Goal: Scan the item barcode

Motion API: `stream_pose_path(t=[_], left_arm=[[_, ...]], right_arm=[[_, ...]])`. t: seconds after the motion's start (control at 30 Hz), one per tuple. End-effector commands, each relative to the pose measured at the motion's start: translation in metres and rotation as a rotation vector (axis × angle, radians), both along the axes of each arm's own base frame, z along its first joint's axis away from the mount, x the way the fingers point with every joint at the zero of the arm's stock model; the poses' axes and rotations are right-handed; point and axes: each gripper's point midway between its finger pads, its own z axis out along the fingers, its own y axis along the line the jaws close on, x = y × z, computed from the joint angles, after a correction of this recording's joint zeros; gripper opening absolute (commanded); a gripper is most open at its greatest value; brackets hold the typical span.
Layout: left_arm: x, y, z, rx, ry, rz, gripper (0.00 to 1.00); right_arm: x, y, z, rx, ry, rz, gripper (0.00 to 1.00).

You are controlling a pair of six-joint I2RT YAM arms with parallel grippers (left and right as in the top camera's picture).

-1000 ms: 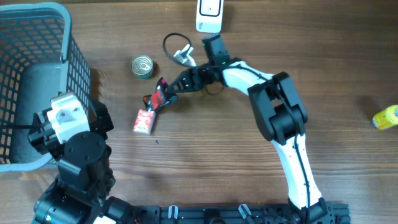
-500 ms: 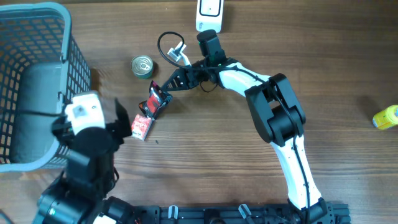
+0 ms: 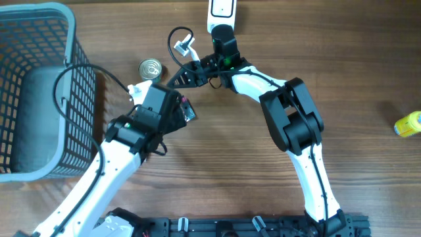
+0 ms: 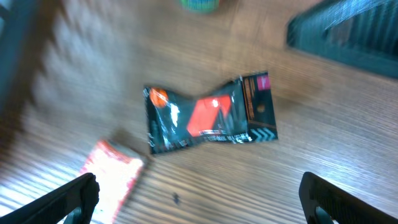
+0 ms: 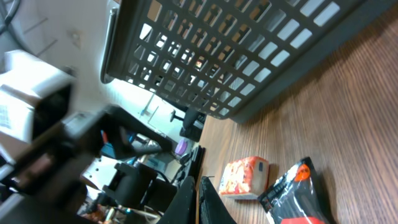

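A black snack packet [image 4: 208, 118] with red and orange print lies flat on the wooden table, and a small orange-and-white box [image 4: 112, 177] lies beside it. My left gripper [image 4: 202, 205] hovers open just above them, its fingers wide apart with nothing between them. From overhead the left wrist [image 3: 158, 108] covers both items; only the packet's corner [image 3: 189, 113] shows. My right gripper [image 3: 176, 79] is shut and empty, just behind the packet [image 5: 298, 193] and the box [image 5: 245, 177]. The white barcode scanner [image 3: 223, 13] stands at the table's far edge.
A large grey mesh basket [image 3: 39, 85] fills the left side. A small tin can [image 3: 150, 69] stands near the items, and a looped black cable with a white part is mounted on my right gripper. A yellow object [image 3: 408, 124] sits at the far right edge.
My left arm has come down and right from over the basket's edge and now reaches over the packet and box. The right gripper has drawn back a little from the packet.
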Motion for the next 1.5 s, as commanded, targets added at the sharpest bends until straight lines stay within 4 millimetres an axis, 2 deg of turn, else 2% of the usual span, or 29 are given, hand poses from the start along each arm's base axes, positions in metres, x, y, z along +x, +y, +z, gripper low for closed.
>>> stream_pose_path(t=[0.0,0.13,0.23,0.4,0.47,0.57,0.63,0.83,1.0,1.17,1.33,1.47], left_arm=[[-0.008,-0.007,-0.007,-0.121,0.049,0.136,1.0],[-0.012,0.008,0.004,-0.072,0.009,0.162,1.0],[-0.017,0.021,0.023,-0.045,-0.056,0.185,1.0],[-0.024,0.026,0.047,-0.059,-0.135,0.145,1.0],[-0.027,0.024,0.051,-0.013,-0.136,0.037,1.0],[-0.029,0.012,0.051,0.045,-0.113,-0.191,1.0],[-0.029,0.009,0.047,0.083,-0.089,-0.268,1.0],[-0.026,0.008,0.036,0.139,-0.044,-0.337,1.0],[-0.03,0.01,0.029,0.148,-0.005,-0.339,1.0],[-0.038,0.013,0.03,0.151,0.007,-0.341,1.0],[-0.042,0.015,0.033,0.149,0.004,-0.337,1.0],[-0.043,0.016,0.032,0.15,0.01,-0.335,1.0]], right_arm=[[-0.008,-0.008,0.023,-0.008,0.035,0.057,0.05],[0.004,-0.02,0.022,-0.013,0.047,0.025,0.09],[0.016,-0.033,0.022,-0.013,0.048,-0.008,0.11],[0.036,-0.055,0.021,-0.021,0.07,-0.063,0.4],[0.042,-0.062,0.019,-0.028,0.089,-0.081,0.57],[0.047,-0.071,0.016,-0.043,0.128,-0.101,0.75],[0.05,-0.075,0.011,-0.069,0.197,-0.111,0.81],[0.041,-0.079,-0.025,-0.127,0.356,-0.113,0.81],[0.019,-0.086,-0.061,-0.159,0.443,-0.113,0.81],[-0.005,-0.094,-0.092,-0.188,0.506,-0.124,0.81],[-0.015,-0.094,-0.108,-0.22,0.526,-0.151,0.79],[-0.025,-0.078,-0.117,-0.263,0.518,-0.159,0.79]])
